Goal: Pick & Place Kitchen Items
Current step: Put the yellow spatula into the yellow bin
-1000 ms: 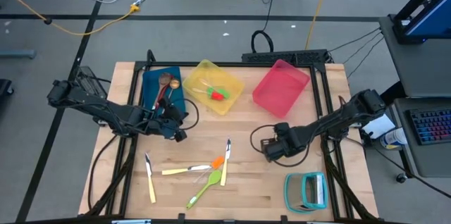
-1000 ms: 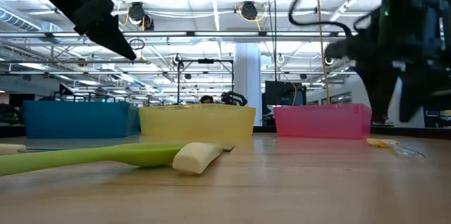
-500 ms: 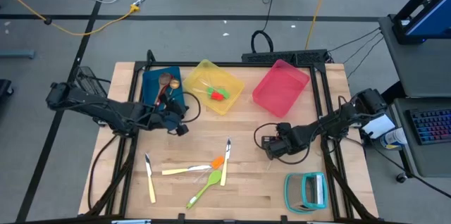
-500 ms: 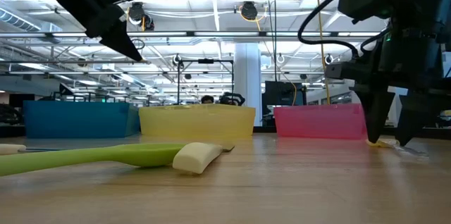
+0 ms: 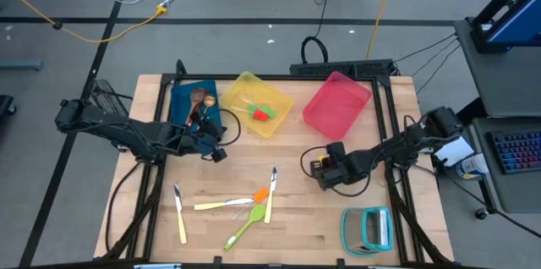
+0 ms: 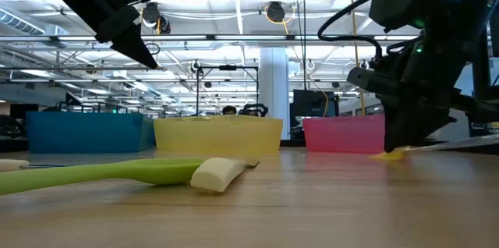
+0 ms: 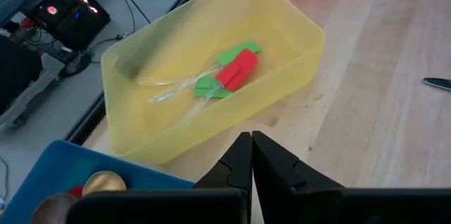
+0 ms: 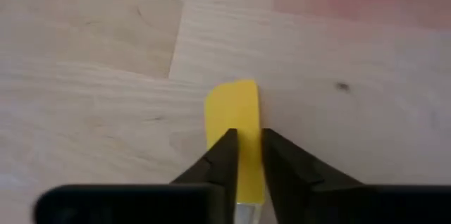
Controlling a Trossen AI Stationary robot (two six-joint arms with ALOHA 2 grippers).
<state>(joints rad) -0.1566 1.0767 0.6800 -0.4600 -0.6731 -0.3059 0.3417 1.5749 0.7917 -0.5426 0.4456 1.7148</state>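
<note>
Tabletop [image 5: 304, 218], right half: I see my right tool [image 8: 244, 155] clenched on the yellow spatula [image 8: 236, 122]. Left tool [image 7: 251, 155] clenched empty near the yellow bin [image 7: 296, 76].

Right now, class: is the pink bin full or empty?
Empty. From above, the pink bin shows only bare pink floor; no utensil lies inside.
</note>
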